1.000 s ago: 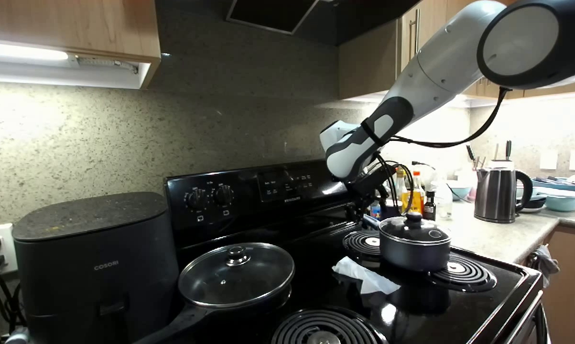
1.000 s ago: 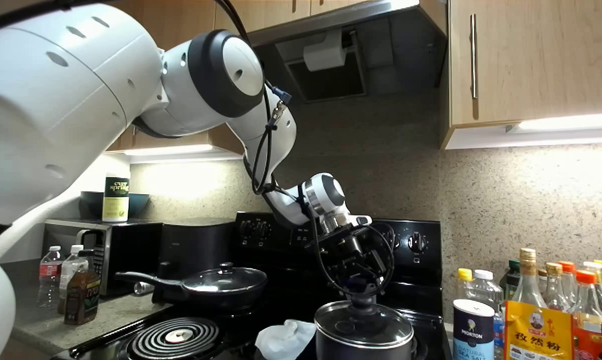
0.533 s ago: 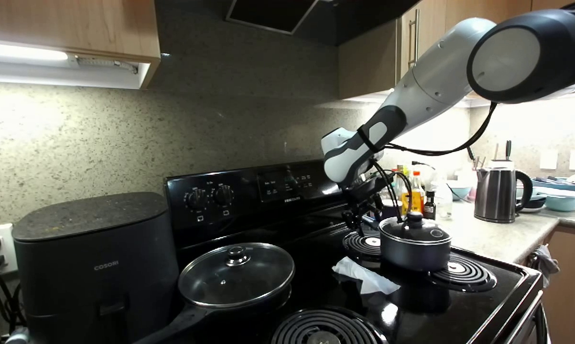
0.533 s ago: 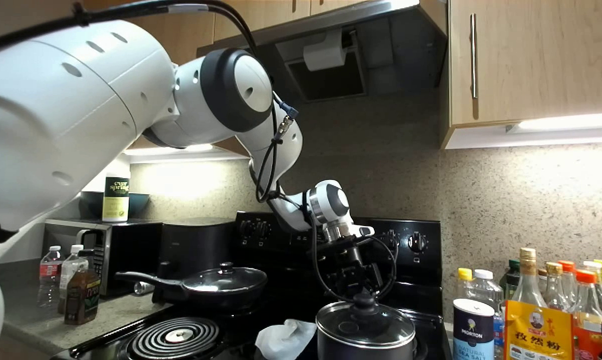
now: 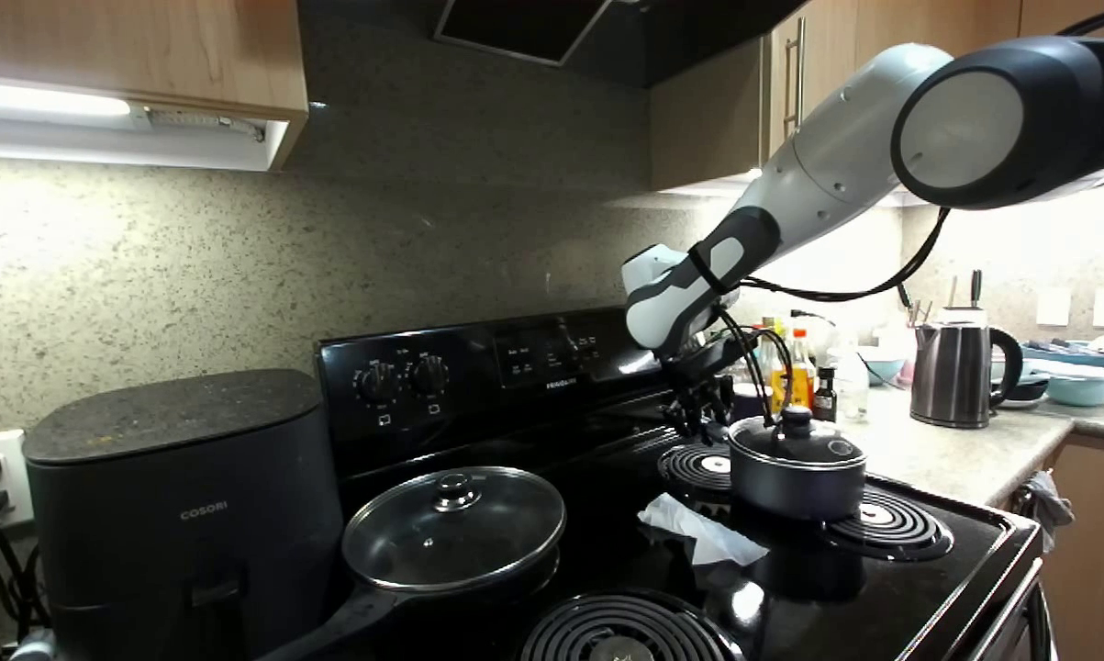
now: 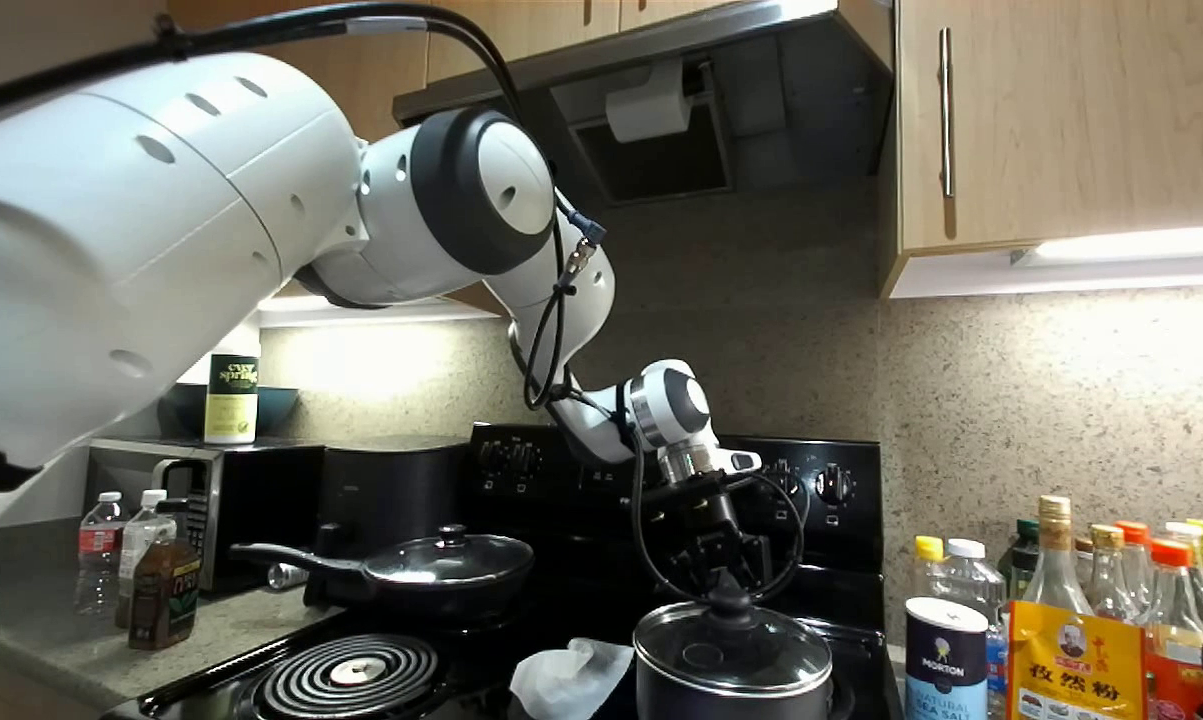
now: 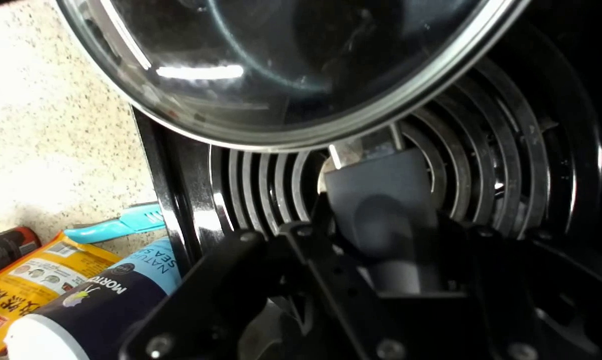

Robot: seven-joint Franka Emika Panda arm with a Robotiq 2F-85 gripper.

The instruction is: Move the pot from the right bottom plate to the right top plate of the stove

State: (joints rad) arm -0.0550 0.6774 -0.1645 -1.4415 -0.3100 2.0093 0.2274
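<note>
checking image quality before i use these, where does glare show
In the wrist view, white streaks on the pot's lid, counter washed out at left; in both exterior views, cabinet lights burnt white; in an exterior view, a bright reflection on the stove.

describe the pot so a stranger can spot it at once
Start at the black stove. Of its two lidded vessels, the pot is nearer the kettle in an exterior view. Unlike the shallow pan, it has tall sides and an all-black knob.
</note>
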